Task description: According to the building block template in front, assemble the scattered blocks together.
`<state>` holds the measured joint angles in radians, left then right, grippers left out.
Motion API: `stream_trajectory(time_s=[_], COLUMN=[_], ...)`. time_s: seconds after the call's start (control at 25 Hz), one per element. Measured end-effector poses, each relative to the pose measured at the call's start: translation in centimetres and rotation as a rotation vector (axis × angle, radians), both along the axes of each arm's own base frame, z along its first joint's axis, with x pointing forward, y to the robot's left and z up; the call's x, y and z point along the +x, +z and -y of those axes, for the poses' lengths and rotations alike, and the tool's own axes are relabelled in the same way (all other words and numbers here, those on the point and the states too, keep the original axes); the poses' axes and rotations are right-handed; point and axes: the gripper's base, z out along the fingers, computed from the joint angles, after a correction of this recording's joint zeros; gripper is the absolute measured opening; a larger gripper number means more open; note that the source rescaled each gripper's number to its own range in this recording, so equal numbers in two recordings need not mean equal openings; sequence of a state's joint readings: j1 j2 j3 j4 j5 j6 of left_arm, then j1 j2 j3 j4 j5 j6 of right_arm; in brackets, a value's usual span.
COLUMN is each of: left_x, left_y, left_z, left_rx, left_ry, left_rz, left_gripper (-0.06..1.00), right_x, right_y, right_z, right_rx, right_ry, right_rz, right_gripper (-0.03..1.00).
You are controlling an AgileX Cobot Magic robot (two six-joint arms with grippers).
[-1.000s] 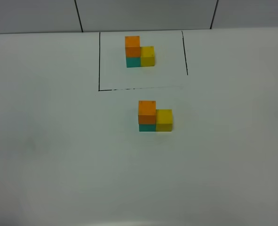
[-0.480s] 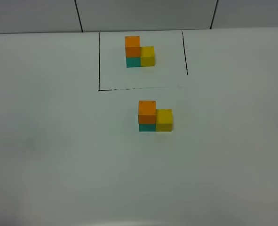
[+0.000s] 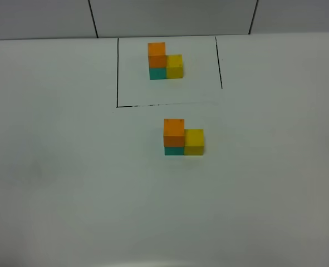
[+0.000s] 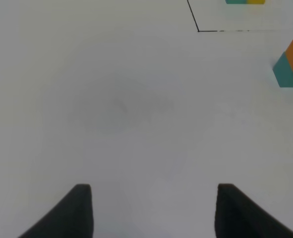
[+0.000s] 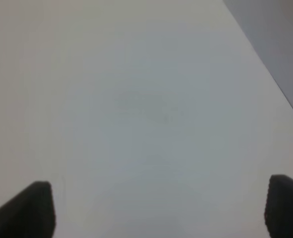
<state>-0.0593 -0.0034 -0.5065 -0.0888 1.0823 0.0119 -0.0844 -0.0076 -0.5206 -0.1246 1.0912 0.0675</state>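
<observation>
The building block template (image 3: 165, 61) stands at the back inside a black-lined square (image 3: 117, 83): orange atop teal, yellow at its right. The three larger blocks stand joined mid-table: the orange block (image 3: 173, 132) sits on the teal block (image 3: 174, 149), and the yellow block (image 3: 194, 141) touches their right side. Neither arm shows in the high view. My left gripper (image 4: 153, 210) is open and empty over bare table, with the teal and orange blocks (image 4: 291, 64) far off at the picture's edge. My right gripper (image 5: 158, 210) is open and empty over bare table.
The white table (image 3: 69, 183) runs to a grey tiled wall (image 3: 170, 16) at the back. In the right wrist view the table's edge (image 5: 265, 69) runs diagonally, with grey floor beyond it.
</observation>
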Motion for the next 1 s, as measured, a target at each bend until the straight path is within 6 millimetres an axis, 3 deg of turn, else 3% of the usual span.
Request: stream_trajectory(time_s=[1.0], left_x=[0.0], left_y=[0.0], left_z=[0.0], left_rx=[0.0], left_ry=[0.0], left_rz=[0.0], left_gripper=[0.21], right_x=[0.0], right_y=[-0.01], right_z=[-0.1], right_rx=[0.01], right_ry=[-0.016], right_rz=[0.001], right_gripper=[0.78])
